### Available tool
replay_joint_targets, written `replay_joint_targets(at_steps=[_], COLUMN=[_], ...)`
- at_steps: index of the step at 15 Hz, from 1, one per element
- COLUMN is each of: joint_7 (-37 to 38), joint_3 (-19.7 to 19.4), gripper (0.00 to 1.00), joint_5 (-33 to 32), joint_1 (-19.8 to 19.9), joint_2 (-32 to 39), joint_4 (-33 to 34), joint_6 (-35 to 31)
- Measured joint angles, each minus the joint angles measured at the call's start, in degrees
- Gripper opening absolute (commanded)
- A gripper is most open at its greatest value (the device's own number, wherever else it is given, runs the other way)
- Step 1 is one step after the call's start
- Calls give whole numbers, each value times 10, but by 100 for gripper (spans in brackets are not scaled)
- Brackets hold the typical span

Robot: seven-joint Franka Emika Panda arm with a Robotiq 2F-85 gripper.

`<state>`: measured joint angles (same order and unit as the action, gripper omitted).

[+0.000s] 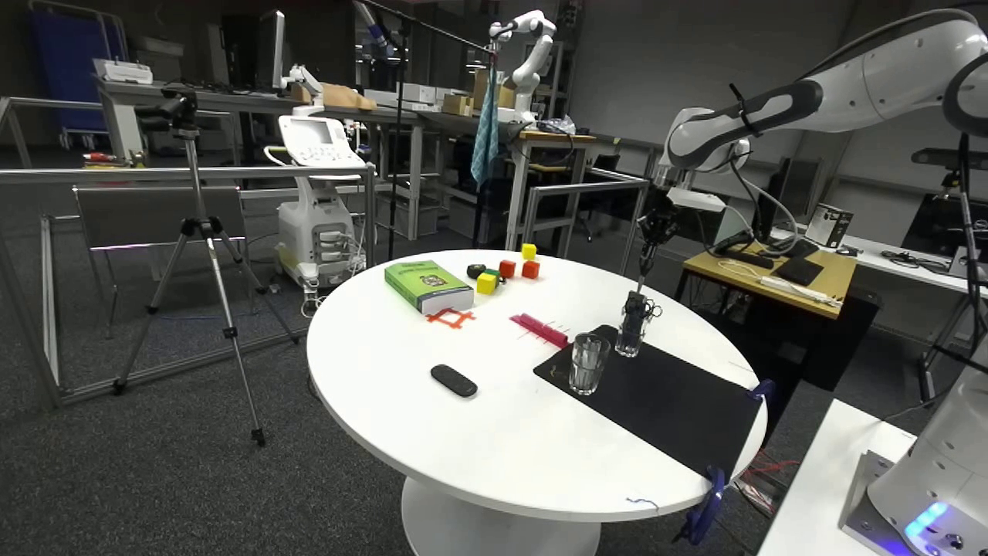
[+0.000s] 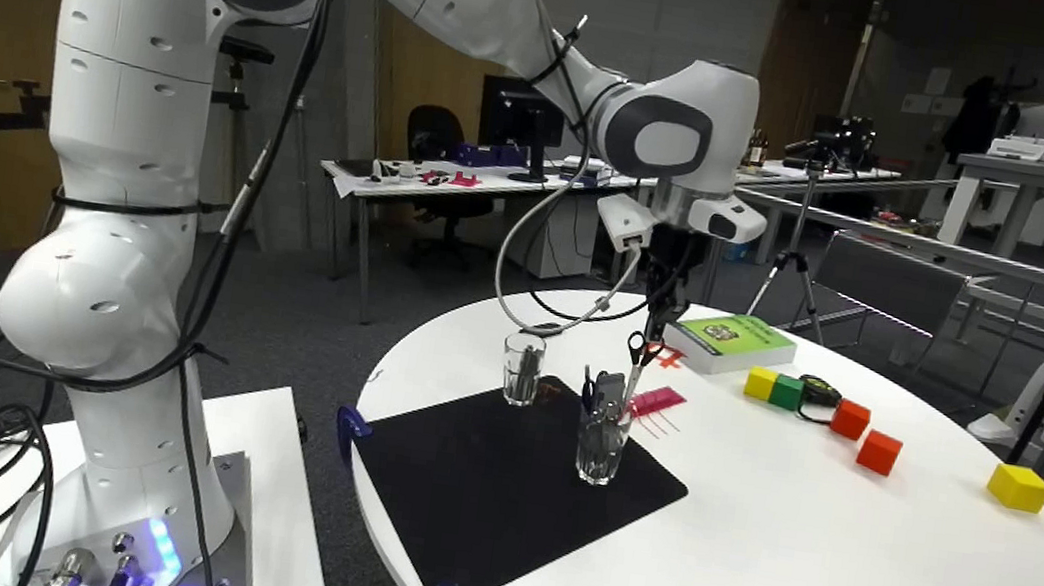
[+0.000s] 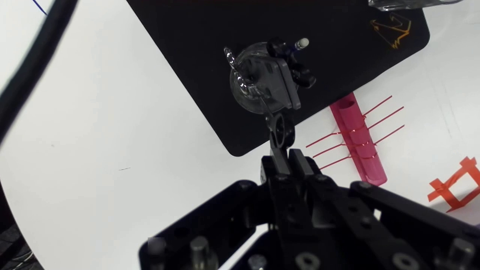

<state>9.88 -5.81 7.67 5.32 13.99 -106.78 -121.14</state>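
Note:
My gripper (image 3: 288,152) points down above the round table, its fingers nearly together around the black handle of a pair of scissors (image 3: 289,131). The scissors' metal blades (image 2: 634,380) reach down into a clear glass (image 2: 598,454), so they stand high and slightly tilted in it. Flat grey pieces (image 3: 270,77), another black-handled tool (image 3: 303,76) and a pencil with a white eraser (image 3: 302,43) share that glass, which rests on a black mat (image 2: 493,511). A second glass (image 1: 588,367) stands apart on the mat's edge. How deep the blades sit is hard to see.
A pink tube with red wires (image 3: 358,138) lies beside the mat. Farther off are a green book (image 1: 427,284), orange tape (image 1: 450,317), yellow, red and green cubes (image 2: 878,451), and a black case (image 1: 454,381). Blue clamps (image 1: 704,506) grip the table edge.

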Motion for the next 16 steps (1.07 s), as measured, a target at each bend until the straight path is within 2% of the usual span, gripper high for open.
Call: replay_joint_targets(at_steps=[16], joint_7=[-20], joint_3=[8], gripper=[2], joint_5=[0], joint_1=[0], joint_2=[62], joint_4=[2], joint_6=[-7])
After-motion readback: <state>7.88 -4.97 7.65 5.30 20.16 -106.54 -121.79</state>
